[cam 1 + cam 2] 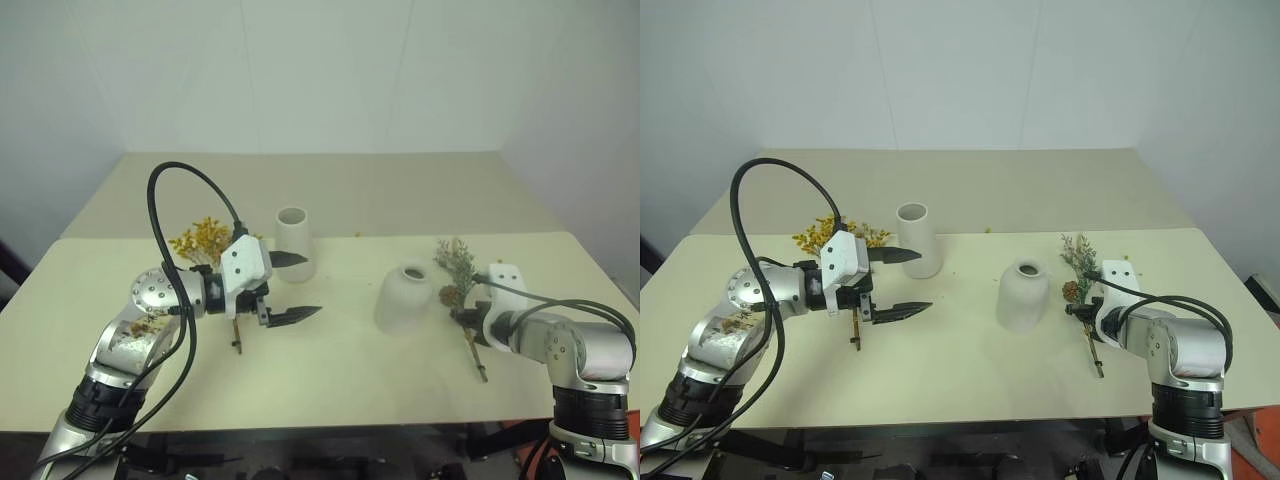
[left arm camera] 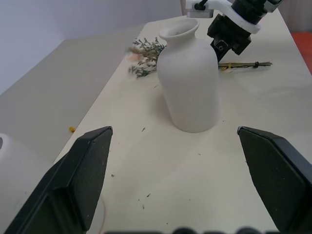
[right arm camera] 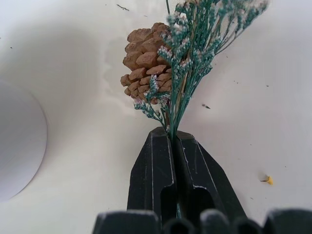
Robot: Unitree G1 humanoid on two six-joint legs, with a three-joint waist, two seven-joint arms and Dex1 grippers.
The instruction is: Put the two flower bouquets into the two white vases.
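The grey-green bouquet (image 1: 456, 262) with its pine cone (image 3: 144, 61) lies on the table to the right of the squat white vase (image 1: 403, 298). My right gripper (image 3: 173, 141) is shut on its thin stems just below the cone. The tall slim white vase (image 1: 294, 243) stands left of centre. In front of it, my left gripper (image 1: 313, 285) hovers open and empty, pointing toward the squat vase (image 2: 190, 83). The yellow-orange bouquet (image 1: 198, 240) lies on the table behind my left wrist, its stem end (image 1: 237, 347) poking out below.
The cream table (image 1: 330, 380) has open room in front of both vases. A second table (image 1: 330, 185) adjoins behind, against a white wall. Tiny flower crumbs dot the surface.
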